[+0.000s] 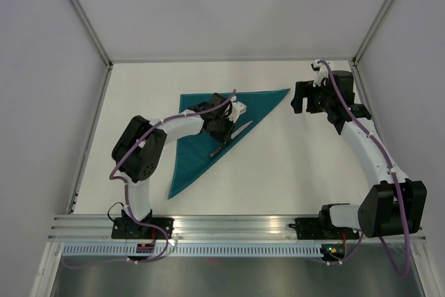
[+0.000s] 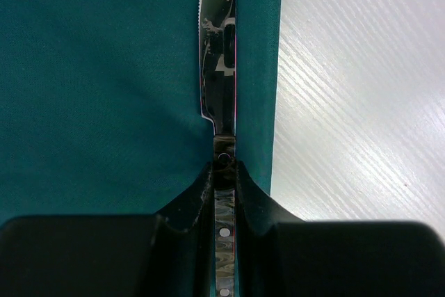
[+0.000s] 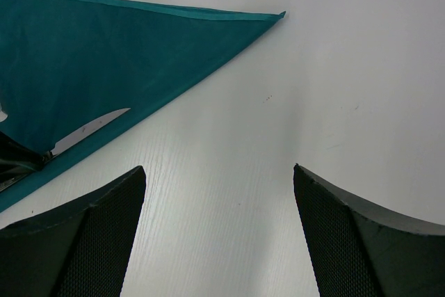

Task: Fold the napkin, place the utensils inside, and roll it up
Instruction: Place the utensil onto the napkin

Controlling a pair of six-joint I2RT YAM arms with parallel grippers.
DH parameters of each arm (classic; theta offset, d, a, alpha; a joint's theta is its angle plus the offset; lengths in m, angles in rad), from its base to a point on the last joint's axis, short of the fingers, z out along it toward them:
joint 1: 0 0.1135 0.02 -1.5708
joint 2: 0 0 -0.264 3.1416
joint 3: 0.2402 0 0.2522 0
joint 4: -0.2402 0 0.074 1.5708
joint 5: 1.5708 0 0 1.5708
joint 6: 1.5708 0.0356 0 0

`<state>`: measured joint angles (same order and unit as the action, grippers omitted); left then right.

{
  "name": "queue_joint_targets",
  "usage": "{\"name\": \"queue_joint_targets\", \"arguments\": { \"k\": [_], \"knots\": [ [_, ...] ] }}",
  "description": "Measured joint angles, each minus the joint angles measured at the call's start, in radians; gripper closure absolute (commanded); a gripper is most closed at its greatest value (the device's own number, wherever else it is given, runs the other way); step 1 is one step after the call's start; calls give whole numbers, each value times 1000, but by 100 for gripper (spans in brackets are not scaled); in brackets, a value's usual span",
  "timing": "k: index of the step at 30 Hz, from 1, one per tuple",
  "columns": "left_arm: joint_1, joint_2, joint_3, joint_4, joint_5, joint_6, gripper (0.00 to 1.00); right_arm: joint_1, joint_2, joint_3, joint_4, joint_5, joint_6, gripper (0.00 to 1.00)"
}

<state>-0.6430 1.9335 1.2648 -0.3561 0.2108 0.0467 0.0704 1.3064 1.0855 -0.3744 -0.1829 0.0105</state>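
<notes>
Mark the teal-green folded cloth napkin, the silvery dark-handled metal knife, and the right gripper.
teal-green folded cloth napkin [image 1: 193, 154]: top view, lower half of the triangle.
silvery metal knife [image 2: 217, 46]: left wrist view, middle of the blade.
right gripper [image 3: 217, 172]: right wrist view, midway between its open fingertips.

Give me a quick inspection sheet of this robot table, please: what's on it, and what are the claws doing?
Surface: white table, faint wood grain.
Job's things: teal napkin folded into a triangle, lying flat; knife lying on it along the long folded edge, blade pointing away from the left arm. No other cutlery seen.
Clutter: nothing seen.
Grippers: left gripper shut on the knife's handle; right gripper open, holding nothing, over bare table beside the napkin's right corner.
Cables: purple cables run along both arms, none touching the napkin.
Surroundings: plain white walls on three sides; metal rail at the near edge, carrying both arm bases.
</notes>
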Motion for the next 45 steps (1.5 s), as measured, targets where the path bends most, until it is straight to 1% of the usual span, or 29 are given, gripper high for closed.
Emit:
{"name": "queue_joint_targets", "arguments": {
  "k": [28, 45],
  "knots": [
    [-16, 11, 1, 20, 8, -1, 98, 0, 0, 0, 0, 1, 0, 9],
    [-21, 20, 31, 22, 10, -7, 98, 0, 0, 0, 0, 1, 0, 9]
  ]
}}
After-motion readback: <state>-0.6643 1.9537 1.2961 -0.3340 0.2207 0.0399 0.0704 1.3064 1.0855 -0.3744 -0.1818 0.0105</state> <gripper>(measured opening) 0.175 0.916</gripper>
